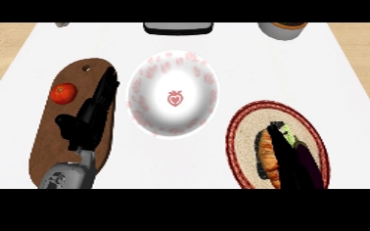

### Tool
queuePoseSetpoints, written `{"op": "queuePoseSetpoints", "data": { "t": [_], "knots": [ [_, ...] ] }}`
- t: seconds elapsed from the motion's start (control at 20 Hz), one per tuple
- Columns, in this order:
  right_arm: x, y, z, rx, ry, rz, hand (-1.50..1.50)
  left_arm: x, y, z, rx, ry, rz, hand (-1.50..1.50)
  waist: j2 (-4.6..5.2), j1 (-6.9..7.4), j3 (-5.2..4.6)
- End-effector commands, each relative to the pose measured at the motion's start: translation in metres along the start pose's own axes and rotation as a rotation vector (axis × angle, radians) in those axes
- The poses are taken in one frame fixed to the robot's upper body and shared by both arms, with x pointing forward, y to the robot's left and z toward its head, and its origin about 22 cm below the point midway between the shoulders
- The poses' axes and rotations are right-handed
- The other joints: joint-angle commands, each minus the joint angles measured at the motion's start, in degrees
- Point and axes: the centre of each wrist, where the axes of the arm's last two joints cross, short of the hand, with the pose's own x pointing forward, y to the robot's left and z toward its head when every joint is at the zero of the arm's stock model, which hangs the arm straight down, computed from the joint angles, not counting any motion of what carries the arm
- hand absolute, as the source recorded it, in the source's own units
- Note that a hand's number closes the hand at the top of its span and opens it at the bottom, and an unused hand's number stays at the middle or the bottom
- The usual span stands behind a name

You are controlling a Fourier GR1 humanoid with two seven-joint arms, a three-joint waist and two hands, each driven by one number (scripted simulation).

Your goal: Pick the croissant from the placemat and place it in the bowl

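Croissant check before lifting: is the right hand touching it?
Touching: head view shows the right hand lying across the croissant on the placemat.

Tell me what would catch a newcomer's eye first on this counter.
The white bowl with a red strawberry mark sits mid-counter. At lower right, the right hand lies over the croissant on the round red-rimmed placemat. At left, a red tomato rests on a brown cutting board, with the left hand stretched open over the board.
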Motion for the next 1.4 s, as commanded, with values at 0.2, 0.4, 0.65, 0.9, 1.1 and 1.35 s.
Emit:
{"op": "queuePoseSetpoints", "data": {
  "t": [0.2, 0.4, 0.65, 0.9, 1.1, 1.35],
  "knots": [
    [-0.027, -0.006, -0.017, -0.058, 0.071, 0.111, -1.50, -0.002, -0.003, 0.014, -0.003, -0.011, 0.004, 0.00, -0.03, 0.17, -0.01],
    [-0.039, -0.004, -0.040, -0.049, 0.105, 0.193, -1.50, -0.007, 0.025, -0.003, 0.003, -0.004, -0.010, 0.00, 0.06, 0.19, -0.01],
    [-0.038, 0.014, -0.048, 0.027, 0.100, 0.179, -1.50, -0.002, -0.003, -0.012, -0.017, -0.009, -0.001, 0.00, 0.06, 0.08, -0.01],
    [-0.057, 0.028, -0.026, 0.137, -0.011, 0.305, 1.50, -0.012, 0.008, -0.007, 0.011, -0.013, -0.011, 0.00, 0.06, 0.14, -0.01],
    [-0.045, 0.018, -0.049, 0.145, -0.039, 0.367, 1.50, -0.007, -0.002, 0.000, -0.006, -0.006, -0.004, 0.00, 0.03, 0.40, -0.01],
    [0.002, 0.060, -0.029, 0.164, -0.099, 0.188, 1.50, 0.006, 0.004, -0.004, -0.021, -0.004, -0.011, 0.00, 0.01, 0.60, -0.01]
  ]
}}
